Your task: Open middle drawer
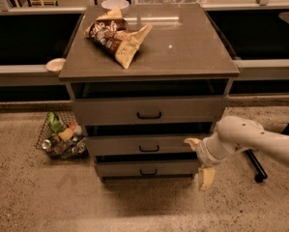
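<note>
The middle drawer is a grey-taupe flat front with a small black bar handle. It lies between a taller top drawer and a narrower bottom drawer in a cabinet. My gripper is at the right end of the middle drawer's front, on a white arm that comes in from the right. Its two tan fingers stand apart, one by the drawer's right edge and one lower, beside the bottom drawer. It holds nothing and is well to the right of the handle.
A chip bag and a white bowl lie on the cabinet top. A wire basket of items stands on the floor at the left. A black chair base is at the right. A small dish sits on the left ledge.
</note>
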Available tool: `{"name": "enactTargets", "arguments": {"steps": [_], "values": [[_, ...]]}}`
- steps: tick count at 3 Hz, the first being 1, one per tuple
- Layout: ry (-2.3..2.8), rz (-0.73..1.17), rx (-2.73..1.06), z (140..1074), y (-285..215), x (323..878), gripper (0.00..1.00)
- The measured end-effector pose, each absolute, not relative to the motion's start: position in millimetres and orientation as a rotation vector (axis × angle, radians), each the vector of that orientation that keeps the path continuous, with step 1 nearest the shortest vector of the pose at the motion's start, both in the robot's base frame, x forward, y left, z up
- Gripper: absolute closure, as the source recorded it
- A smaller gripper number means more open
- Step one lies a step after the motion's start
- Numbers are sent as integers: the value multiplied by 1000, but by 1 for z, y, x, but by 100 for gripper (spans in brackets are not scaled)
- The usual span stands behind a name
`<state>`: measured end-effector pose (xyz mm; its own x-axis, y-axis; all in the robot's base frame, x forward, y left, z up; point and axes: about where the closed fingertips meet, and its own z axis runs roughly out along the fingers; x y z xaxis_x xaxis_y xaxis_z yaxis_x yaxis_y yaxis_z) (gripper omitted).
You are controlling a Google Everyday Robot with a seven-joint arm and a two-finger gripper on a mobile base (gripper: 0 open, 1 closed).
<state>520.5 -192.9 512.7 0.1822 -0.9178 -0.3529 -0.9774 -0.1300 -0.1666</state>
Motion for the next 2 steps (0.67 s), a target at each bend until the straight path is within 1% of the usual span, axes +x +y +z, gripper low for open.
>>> {"name": "enactTargets", "arguments": {"steps": [1, 2], "values": [[1726, 169, -2185, 489, -200, 548, 0], [1619, 91, -2237, 460, -203, 628, 0]]}}
